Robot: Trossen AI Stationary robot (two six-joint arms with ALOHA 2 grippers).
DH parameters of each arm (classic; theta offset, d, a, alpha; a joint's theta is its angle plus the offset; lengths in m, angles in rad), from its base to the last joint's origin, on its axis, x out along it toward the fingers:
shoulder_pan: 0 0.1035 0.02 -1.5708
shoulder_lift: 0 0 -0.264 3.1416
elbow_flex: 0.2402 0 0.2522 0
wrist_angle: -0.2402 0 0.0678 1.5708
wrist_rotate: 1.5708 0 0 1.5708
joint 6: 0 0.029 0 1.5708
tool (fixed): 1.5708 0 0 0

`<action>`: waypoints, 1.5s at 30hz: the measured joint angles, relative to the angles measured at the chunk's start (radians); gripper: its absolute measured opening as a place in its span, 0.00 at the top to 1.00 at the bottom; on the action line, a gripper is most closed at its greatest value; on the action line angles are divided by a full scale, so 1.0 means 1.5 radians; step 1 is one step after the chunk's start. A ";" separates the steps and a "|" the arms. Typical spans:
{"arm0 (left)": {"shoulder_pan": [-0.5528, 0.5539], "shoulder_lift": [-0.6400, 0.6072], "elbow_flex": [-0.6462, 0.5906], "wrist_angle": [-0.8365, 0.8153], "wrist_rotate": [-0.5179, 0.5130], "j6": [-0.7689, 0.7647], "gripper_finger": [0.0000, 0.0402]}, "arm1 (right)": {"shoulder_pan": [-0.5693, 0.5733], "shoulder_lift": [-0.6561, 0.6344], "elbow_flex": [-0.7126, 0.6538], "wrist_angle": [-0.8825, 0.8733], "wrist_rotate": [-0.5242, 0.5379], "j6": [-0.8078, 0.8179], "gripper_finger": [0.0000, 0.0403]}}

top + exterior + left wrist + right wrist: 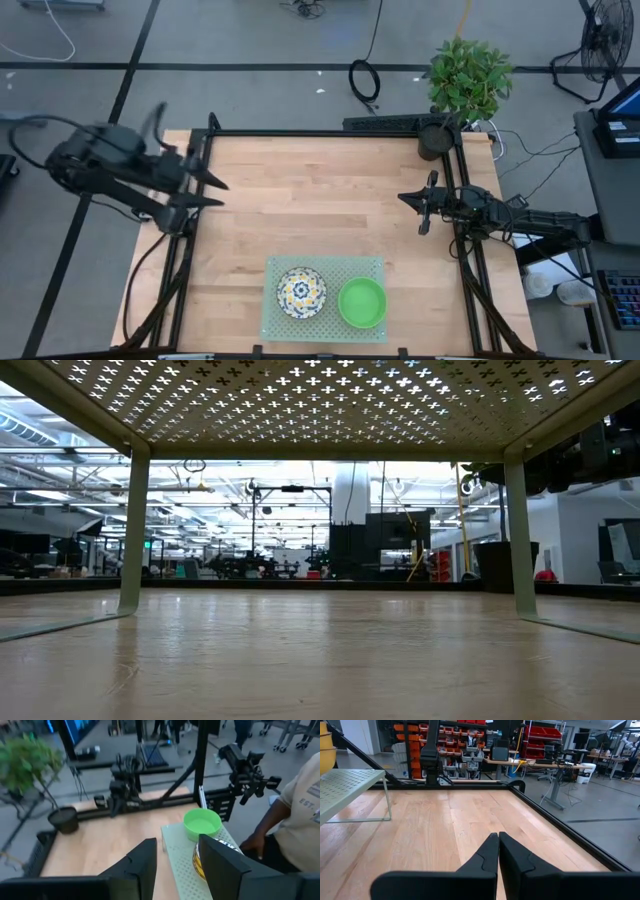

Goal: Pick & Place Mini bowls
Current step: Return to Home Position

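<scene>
Shelf (330,268), top-down count: one patterned bowl (301,292), one green bowl (362,301) | left gripper (222,195) spread | right gripper (405,198) closed

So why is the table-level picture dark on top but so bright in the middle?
Low view: the camera looks out from under the perforated shelf, so its underside is in shade, with light coming through the holes; the lit room beyond is bright and leaves a sheen on the wooden table. High view: even light from above, no hard shadows on the table.
</scene>
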 joint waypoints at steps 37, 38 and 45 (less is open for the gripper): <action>0.000 -0.328 -0.412 -0.028 -0.056 0.166 0.63 | 0.000 0.000 0.000 0.000 0.000 0.000 1.00; 0.000 -0.332 -0.429 0.009 -0.057 0.167 0.63 | 0.000 0.000 0.000 0.000 0.000 0.000 1.00; 0.000 -0.321 -0.519 0.359 -0.058 0.237 0.63 | 0.000 0.000 0.000 0.000 0.000 0.000 1.00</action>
